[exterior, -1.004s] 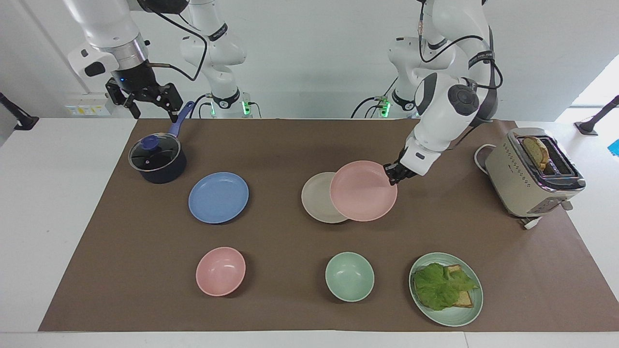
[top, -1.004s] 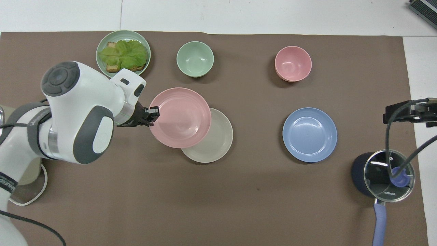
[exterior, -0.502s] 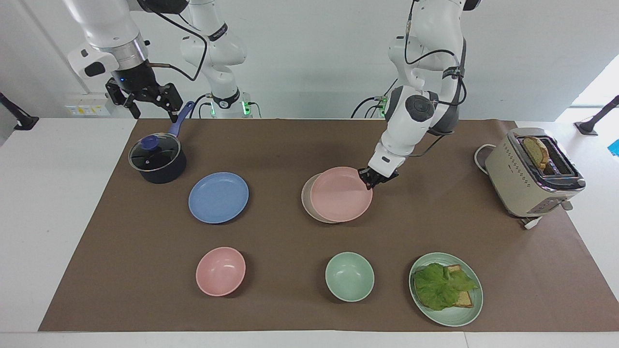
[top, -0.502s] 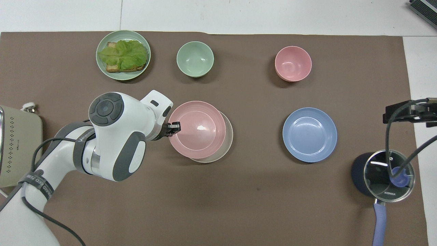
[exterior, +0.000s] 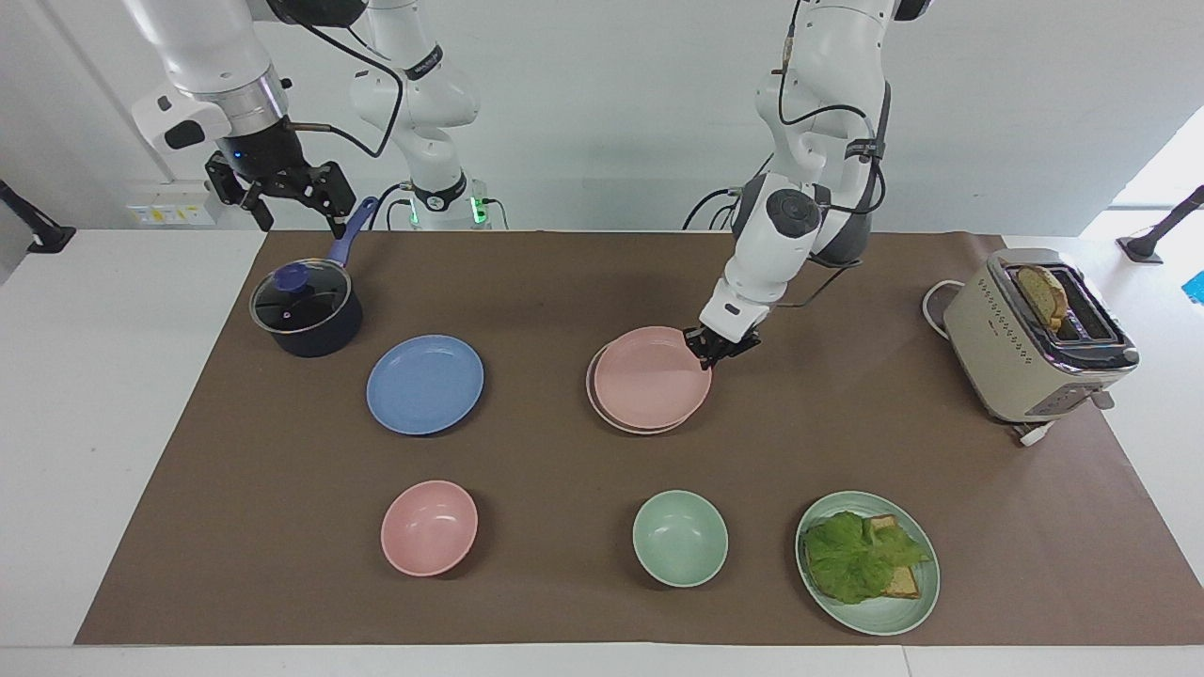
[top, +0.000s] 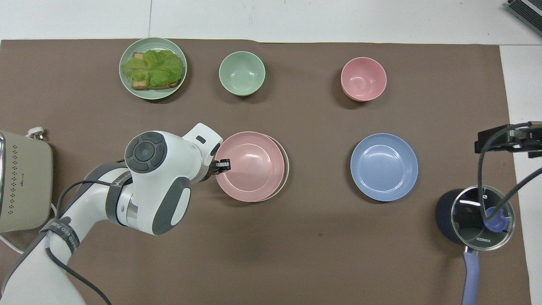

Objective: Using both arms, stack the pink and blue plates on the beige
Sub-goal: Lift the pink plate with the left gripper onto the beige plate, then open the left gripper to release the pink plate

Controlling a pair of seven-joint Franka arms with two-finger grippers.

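The pink plate [exterior: 651, 378] [top: 250, 166] sits almost squarely over the beige plate [exterior: 590, 384] [top: 287, 165], of which only a thin crescent of rim shows. I cannot tell whether the two touch. My left gripper [exterior: 707, 350] [top: 224, 164] is shut on the pink plate's rim at the edge toward the left arm's end. Flat on the brown mat toward the right arm's end lies the blue plate [exterior: 424, 384] [top: 384, 167], with nothing on it. My right gripper [exterior: 296, 214] [top: 508, 137] waits open and raised over the table edge by the pot.
A dark pot with glass lid [exterior: 306, 310] [top: 474, 220] stands near the right arm. Farther from the robots are a pink bowl [exterior: 429, 527], a green bowl [exterior: 679, 538] and a green plate with lettuce and bread [exterior: 867, 562]. A toaster [exterior: 1035, 334] stands at the left arm's end.
My left gripper carried the pink plate sideways and down from a half overlap until it nearly covers the beige plate. The right arm and the blue plate have not moved.
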